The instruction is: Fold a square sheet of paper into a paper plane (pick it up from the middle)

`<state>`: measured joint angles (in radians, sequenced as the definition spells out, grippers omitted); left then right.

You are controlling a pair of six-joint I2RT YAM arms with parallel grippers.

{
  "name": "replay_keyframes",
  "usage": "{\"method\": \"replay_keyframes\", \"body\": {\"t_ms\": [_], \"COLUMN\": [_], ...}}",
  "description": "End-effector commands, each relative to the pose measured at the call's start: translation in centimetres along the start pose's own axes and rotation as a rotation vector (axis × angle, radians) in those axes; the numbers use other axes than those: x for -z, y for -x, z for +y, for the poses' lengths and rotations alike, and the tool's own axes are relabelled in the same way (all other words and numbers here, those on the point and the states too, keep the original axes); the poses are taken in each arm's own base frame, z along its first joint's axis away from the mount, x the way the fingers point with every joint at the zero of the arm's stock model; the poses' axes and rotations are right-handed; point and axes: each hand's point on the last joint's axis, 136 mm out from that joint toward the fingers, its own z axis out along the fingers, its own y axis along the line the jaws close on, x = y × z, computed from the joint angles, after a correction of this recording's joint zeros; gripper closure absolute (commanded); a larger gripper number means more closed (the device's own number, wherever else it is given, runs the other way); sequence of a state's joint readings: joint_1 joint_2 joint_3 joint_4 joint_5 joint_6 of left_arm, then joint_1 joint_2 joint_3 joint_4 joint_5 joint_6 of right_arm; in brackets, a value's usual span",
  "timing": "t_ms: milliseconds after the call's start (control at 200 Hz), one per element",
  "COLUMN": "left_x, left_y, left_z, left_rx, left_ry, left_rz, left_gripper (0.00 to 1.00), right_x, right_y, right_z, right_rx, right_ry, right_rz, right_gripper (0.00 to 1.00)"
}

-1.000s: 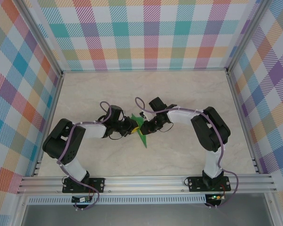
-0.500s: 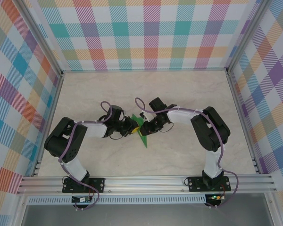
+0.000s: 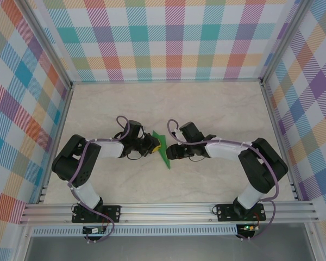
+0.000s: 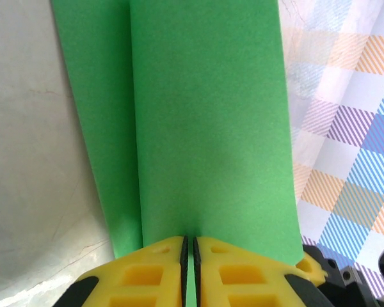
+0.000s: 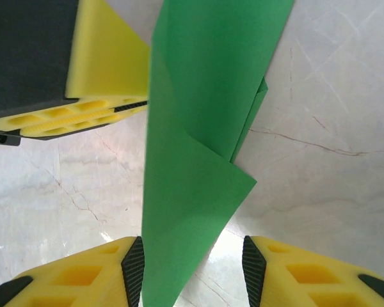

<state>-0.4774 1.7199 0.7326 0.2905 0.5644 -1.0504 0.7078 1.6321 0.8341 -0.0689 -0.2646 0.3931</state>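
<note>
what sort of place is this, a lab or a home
Likely a robotics lab cell: a left arm and a right arm bolted to an aluminium rail, a marble-look tabletop, and plaid panels on a metal frame around it.

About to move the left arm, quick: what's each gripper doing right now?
Left gripper: shut on the folded green paper.
Right gripper: open, the paper between its jaws, ungripped.

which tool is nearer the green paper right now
Left. The left tool is shut on the green paper, touching it. The right tool stands open beside it, fingers either side of the sheet, not clamped.
</note>
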Motion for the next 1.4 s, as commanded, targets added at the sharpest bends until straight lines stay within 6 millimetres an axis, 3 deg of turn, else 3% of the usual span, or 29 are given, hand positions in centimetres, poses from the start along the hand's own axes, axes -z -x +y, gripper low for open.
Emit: {"method": "replay_keyframes", "body": {"t_ms": [0, 185, 335, 575, 960, 1180, 1395], "left_x": [-0.4, -0.3, -0.3, -0.2, 0.3, 1.2, 2.4], "left_y": [-0.1, 0.0, 0.0, -0.1, -0.4, -0.7, -1.2], "left_z": [-0.4, -0.3, -0.3, -0.2, -0.5, -0.9, -1.0], "left_rx": [-0.024, -0.021, -0.021, -0.02, -0.025, -0.037, -0.054], "left_ry": [-0.001, 0.004, 0.004, 0.005, -0.001, -0.01, -0.007], "left_rz": [0.007, 0.004, 0.003, 0.004, 0.0, -0.008, -0.02], "left_gripper": [0.87, 0.87, 0.87, 0.87, 0.87, 0.87, 0.87], "right_x": [0.1, -0.5, -1.6, -2.8, -3.5, -3.5, -3.8], "right_y": [1.2, 0.8, 0.2, -0.2, 0.8, 0.5, 0.1], "right_z": [0.5, 1.5, 2.3, 2.0, 1.6, 2.7, 3.1], "right_rx": [-0.016, 0.001, 0.019, 0.009, 0.069, 0.116, 0.104], "right_ry": [-0.04, -0.034, -0.024, -0.046, -0.058, 0.033, 0.129], "right_rz": [-0.094, -0.08, -0.035, -0.01, -0.019, 0.018, 0.065], "right_gripper": [0.53, 0.53, 0.61, 0.7, 0.86, 0.95, 0.98]}}
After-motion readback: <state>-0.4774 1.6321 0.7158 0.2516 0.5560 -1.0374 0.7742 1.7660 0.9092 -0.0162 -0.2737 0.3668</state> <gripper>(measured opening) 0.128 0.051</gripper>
